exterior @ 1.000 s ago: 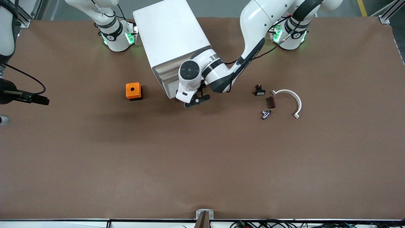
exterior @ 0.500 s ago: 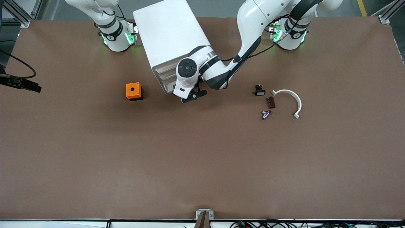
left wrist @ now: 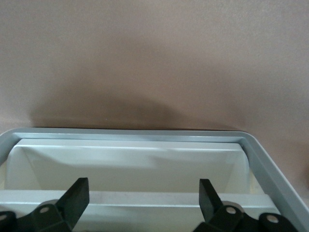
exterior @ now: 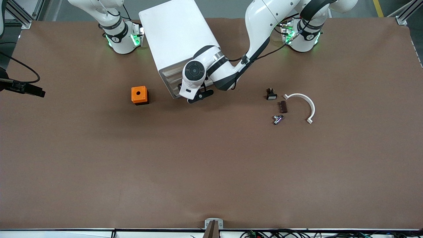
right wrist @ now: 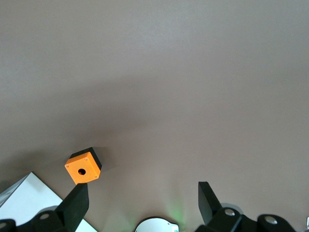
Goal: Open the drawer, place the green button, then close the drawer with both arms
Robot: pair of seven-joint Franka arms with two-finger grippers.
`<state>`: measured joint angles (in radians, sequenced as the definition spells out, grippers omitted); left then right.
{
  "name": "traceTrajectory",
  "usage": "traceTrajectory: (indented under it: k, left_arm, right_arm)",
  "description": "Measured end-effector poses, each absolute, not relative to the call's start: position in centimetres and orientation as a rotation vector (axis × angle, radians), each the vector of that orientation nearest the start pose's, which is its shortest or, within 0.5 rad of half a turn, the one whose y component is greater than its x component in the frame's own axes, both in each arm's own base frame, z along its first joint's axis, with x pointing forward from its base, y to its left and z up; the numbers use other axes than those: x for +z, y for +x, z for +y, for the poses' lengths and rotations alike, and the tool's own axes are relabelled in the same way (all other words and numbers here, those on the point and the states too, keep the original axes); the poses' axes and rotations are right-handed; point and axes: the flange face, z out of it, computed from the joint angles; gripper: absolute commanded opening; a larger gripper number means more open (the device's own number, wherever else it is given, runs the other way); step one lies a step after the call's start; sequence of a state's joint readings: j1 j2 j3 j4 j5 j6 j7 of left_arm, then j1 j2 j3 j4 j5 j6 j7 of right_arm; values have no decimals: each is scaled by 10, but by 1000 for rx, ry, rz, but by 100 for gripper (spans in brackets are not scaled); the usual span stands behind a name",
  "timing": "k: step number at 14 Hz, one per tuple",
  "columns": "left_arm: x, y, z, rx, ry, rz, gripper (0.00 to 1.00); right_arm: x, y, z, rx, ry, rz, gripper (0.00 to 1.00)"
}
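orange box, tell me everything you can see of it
The orange box is a small cube-like block, orange on top with darker sides, plastic by its look. One round dark hole sits in the middle of its top face, and the right wrist view shows tiny dots at the top's corners. It stands upright on the brown table, beside the white cabinet, toward the right arm's end. Nothing touches it but the table.

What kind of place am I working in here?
Probably a robotics lab or factory test cell: a brown mat-covered table framed by aluminium rails, a white plastic drawer cabinet, and small electrical parts like an orange box with a hole.
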<state>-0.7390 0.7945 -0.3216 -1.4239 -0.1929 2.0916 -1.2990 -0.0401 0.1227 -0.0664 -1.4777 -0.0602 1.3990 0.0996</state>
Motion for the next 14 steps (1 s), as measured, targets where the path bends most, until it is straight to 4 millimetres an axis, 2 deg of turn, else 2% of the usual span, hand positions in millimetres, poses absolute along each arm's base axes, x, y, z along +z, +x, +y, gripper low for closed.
traceTrajectory:
  k: [8, 11, 14]
  left_arm:
    - [236, 382, -607, 657, -3066, -685, 100]
    - [241, 389, -606, 658, -3075, -705, 100]
    - [250, 412, -595, 641, -3088, -761, 100]
  right_arm:
    - [589, 571, -66, 283, -3178, 336, 100]
    - [605, 571, -63, 241, -3182, 332, 100]
    - [628, 567, -64, 205, -3183, 340, 100]
